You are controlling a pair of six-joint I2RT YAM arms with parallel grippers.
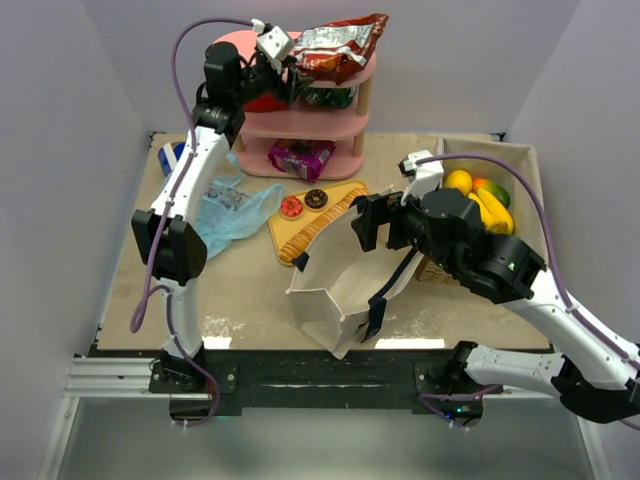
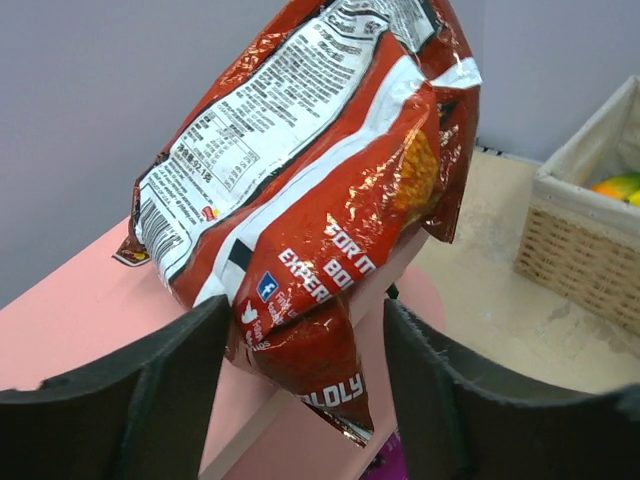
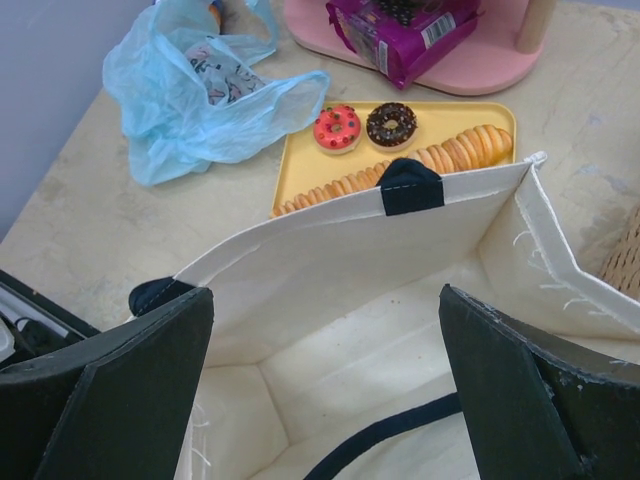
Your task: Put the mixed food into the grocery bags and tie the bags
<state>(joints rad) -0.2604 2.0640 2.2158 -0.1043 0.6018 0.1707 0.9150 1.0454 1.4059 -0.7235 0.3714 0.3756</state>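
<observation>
Straddles the crisp bag (image 2: 300, 180) atop the pink shelf (image 2: 60, 320) with the left hand (image 2: 305, 345), part-open, not clamped. Holds the right hand (image 3: 325, 330) spread wide over the white cloth bag (image 3: 350, 250).

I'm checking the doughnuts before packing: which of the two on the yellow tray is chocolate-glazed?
The dark brown doughnut, the one farther from the blue bag; the red-glazed doughnut lies between them.

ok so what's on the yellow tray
A red-iced doughnut, a chocolate doughnut and a long sliced loaf lie on the yellow tray. The white cloth bag covers the tray's near edge and part of the loaf, so anything there cannot be seen.
</observation>
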